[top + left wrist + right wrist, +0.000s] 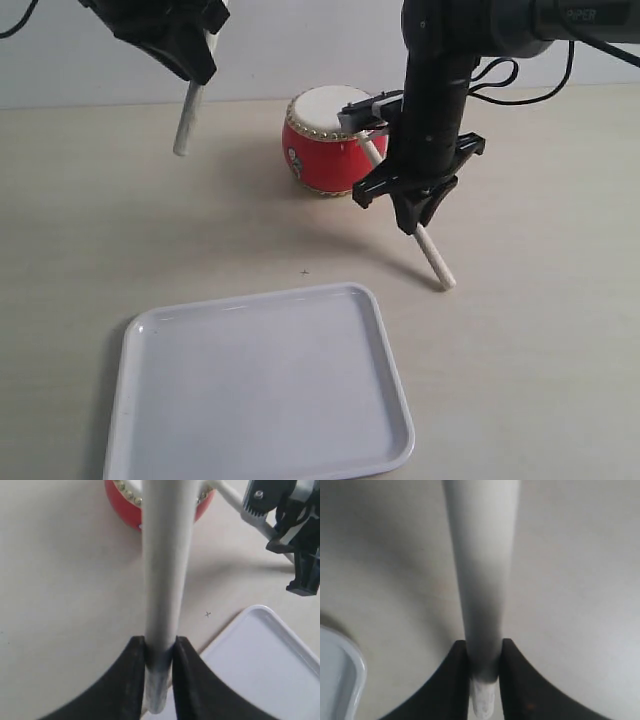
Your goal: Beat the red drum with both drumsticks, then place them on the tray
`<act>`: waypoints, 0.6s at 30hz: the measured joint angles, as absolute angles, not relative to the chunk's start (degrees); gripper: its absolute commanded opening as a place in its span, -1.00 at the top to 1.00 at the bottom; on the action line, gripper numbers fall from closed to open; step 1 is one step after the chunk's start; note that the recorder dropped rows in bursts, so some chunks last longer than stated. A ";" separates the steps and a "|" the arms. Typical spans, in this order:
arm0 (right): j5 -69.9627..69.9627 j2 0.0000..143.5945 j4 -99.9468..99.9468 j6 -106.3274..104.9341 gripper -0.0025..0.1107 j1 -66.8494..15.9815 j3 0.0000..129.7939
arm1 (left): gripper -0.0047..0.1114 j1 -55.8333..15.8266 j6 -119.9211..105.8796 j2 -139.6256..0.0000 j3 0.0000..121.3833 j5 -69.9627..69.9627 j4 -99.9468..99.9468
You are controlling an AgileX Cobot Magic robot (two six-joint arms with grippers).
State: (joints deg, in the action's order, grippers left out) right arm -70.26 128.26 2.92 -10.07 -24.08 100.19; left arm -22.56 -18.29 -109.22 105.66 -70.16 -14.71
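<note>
Writing: pale letters on the right arm (pixel 560 20) read "PIPER", partly cut off; no other lettering is legible.

Room: the tray (pixel 392 372) lies flat at the near edge of the worktop (pixel 90 230). The drum (pixel 322 150) stands upright toward the far edge. A bare strip of worktop lies between them, with more room on the right.

Left pincer (pixel 198 68), raised left of the drum, is clamped on the left stick (pixel 186 125), which hangs clear of the surface.

Right pincer (pixel 416 218), just right of the drum, is closed on the right stick (pixel 437 263). The stick is tilted, its tip low to the right of drum and tray; I cannot tell whether it touches the worktop.
</note>
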 measured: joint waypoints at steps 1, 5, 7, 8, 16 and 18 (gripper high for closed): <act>-70.26 127.73 2.92 -10.07 0.96 -24.08 100.19 | 0.92 -22.56 -18.29 -109.22 104.99 -70.16 -14.71; -70.16 123.41 2.92 -10.07 0.96 -24.08 101.42 | 0.92 -22.36 -18.29 -109.68 103.15 -70.16 -14.37; -70.02 119.98 2.92 -10.07 0.96 -24.08 102.31 | 0.92 -22.27 -18.29 -110.72 102.94 -70.16 -14.37; -70.02 118.28 2.92 -10.07 0.96 -24.08 102.54 | 0.92 -22.27 -18.29 -111.29 102.94 -70.16 -14.37; -70.02 109.46 3.38 -10.07 0.96 -24.08 102.20 | 0.92 -22.34 -18.29 -113.82 101.95 -70.04 -14.48; -69.94 107.94 3.64 -10.07 0.96 -24.08 100.37 | 0.92 -21.80 -18.48 -112.10 100.05 -70.04 -14.84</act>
State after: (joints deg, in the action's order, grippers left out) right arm -69.94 107.94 3.64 -10.07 -24.08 100.37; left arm -21.80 -18.48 -112.10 100.05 -70.04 -14.84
